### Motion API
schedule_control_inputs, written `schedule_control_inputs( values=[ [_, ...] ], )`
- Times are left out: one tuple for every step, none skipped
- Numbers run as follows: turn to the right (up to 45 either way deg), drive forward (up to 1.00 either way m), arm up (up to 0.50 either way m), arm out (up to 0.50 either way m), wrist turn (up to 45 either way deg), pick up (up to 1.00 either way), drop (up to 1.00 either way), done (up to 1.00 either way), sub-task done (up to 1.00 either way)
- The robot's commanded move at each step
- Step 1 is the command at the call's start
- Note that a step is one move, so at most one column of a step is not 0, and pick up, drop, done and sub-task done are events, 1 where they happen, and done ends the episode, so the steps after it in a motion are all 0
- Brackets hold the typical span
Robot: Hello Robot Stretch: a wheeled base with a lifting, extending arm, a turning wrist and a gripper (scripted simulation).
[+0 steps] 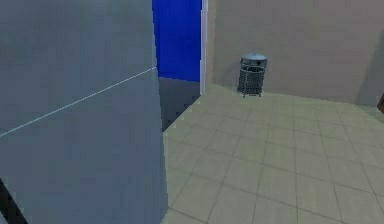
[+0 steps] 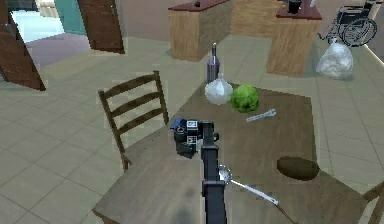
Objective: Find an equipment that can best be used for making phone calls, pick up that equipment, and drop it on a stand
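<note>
Forward view hugged a grey panel (image 1: pixel 80 120), facing down across tiled floor (image 1: pixel 270 160) to a far bin (image 1: pixel 252 75); arm side view looked down onto a near wooden table (image 2: pixel 290 130), sharing that floor.

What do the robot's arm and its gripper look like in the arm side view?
The arm is a dark, almost black bar with a square section and straight edges. At its far end sit small white squares with black marks on them. Next to these is the gripper: a compact dark body with thin dark fingers.
</note>
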Motion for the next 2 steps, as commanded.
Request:
schedule_control_inputs(
  values=[
    [0.0, 0.0, 0.26, 0.0, 0.0, 0.0, 0.0, 0.0, 0.0],
    [0.0, 0.0, 0.0, 0.0, -45.0, 0.0, 0.0, 0.0, 0.0]
  ],
)
